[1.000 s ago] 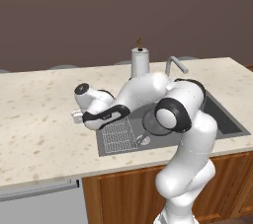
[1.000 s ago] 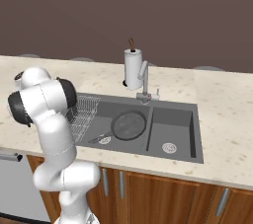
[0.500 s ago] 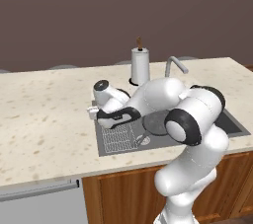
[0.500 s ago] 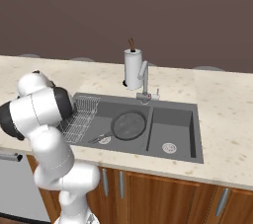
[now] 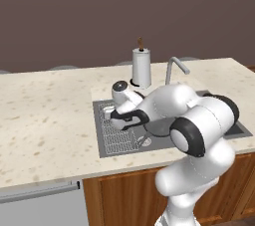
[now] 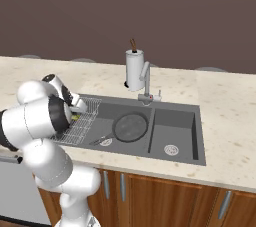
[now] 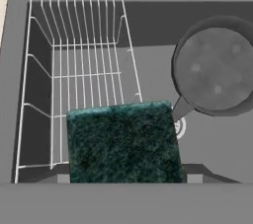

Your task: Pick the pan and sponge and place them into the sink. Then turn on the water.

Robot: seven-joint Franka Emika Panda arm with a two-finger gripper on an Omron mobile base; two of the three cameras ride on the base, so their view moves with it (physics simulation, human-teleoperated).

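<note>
The pincer (image 5: 107,115) hung over the left end of the sink (image 6: 192,121), above the wire rack (image 7: 74,70), with its jaws partway apart and closed on the sponge (image 7: 123,141). In the hand view the sponge's dark green top sat broad and close between the two finger tips, which showed as small dark stubs at its lower corners; in the right base view a sliver of yellow-green peeked out by the hand (image 6: 76,117). The sponge was held clear of the rack, not resting on it, as far as the hand view showed.

The pan (image 6: 131,126) lay flat on the floor of the sink's left basin, just right of the rack, its short handle pointing toward the front edge beside a round drain (image 6: 105,142). The right basin had its own drain (image 6: 171,149). Behind the sink rose the gooseneck faucet (image 5: 174,65), and next to it the white paper towel roll (image 5: 141,68) stood upright on the speckled counter (image 5: 45,115).

Compared with a second earlier, the hand had swung from over the counter at the sink's left rim to a place above the rack, and the elbow had dropped lower and farther right. The pan, faucet and towel roll were where they had been.
</note>
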